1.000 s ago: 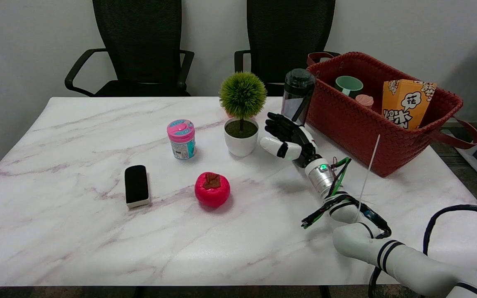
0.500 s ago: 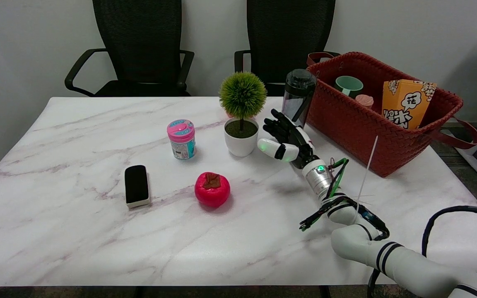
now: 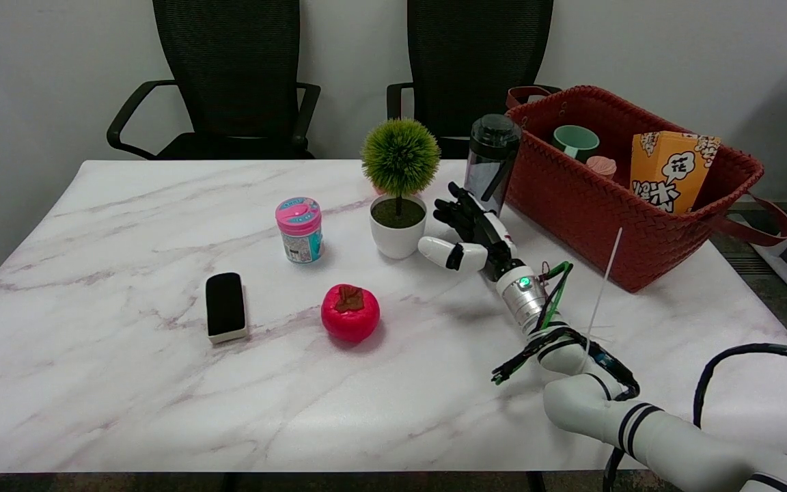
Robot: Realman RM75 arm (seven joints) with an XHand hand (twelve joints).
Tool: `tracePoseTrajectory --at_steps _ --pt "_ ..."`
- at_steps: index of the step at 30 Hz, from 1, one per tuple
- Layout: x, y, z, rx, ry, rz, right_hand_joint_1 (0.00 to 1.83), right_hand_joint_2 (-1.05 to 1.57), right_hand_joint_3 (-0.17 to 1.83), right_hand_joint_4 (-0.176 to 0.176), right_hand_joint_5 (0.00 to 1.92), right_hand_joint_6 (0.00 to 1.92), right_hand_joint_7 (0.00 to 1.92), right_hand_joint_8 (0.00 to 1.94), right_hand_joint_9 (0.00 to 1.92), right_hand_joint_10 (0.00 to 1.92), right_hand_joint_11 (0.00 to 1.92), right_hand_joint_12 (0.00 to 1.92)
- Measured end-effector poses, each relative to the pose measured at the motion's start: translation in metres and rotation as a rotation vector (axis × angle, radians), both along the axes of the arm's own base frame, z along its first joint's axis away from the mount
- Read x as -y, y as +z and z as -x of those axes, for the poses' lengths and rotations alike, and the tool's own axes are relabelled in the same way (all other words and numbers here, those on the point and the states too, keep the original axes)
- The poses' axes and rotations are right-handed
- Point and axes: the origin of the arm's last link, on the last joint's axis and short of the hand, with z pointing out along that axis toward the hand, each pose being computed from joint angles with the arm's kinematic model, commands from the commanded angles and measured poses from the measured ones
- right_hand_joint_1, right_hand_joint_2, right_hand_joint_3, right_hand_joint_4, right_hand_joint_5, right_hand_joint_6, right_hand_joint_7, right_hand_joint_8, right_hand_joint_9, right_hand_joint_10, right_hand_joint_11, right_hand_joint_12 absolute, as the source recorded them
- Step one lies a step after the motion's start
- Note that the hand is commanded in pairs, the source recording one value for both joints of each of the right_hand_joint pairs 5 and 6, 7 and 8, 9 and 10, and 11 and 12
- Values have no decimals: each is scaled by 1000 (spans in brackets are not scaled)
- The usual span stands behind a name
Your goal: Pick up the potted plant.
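Here your table (image 3: 127, 383) carries everything, a white marble surface with two black chairs (image 3: 236, 75) behind its far edge. The red woven basket (image 3: 591, 205) sits at the far right corner, holding a green mug (image 3: 576, 141), a pink cup (image 3: 601, 166) and an orange carton (image 3: 670, 171). Your right arm (image 3: 646, 427) reaches in from the near right corner and crosses toward the middle of the far edge.

The plant (image 3: 399, 188) stands upright near the far edge, about midway along it, a round green tuft on a thin stem in a white pot. A dark bottle (image 3: 491, 160) stands just to its right, tight against the basket's left wall.

Your right hand (image 3: 467, 236) is just beside the pot on its right side, low over the surface. Its fingers (image 3: 453, 208) are spread apart and hold nothing; the white thumb (image 3: 443, 252) points at the pot's base and comes very close to it, though you cannot tell from this view whether it touches.

The red persimmon-shaped toy (image 3: 350, 313) lies nearer the middle of the table, in front of the plant. The pink-lidded jar (image 3: 299, 230) stands left of the pot, a little apart. The black eraser (image 3: 225, 306) lies left of the toy, toward the near edge.
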Motion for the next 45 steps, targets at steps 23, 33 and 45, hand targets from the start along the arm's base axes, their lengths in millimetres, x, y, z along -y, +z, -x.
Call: tracePoseTrajectory --at_steps 23,33,45 --pt "-3 -27 -8 -118 -1 -12 1037 15 932 0 20 20 356 356 402 402 130 130" --pt "-5 -30 -4 -137 -17 -2 1034 4 935 0 25 25 347 347 395 395 137 137" --pt "-7 -21 -3 -146 -19 39 1034 -11 937 0 25 25 225 225 323 323 142 142"
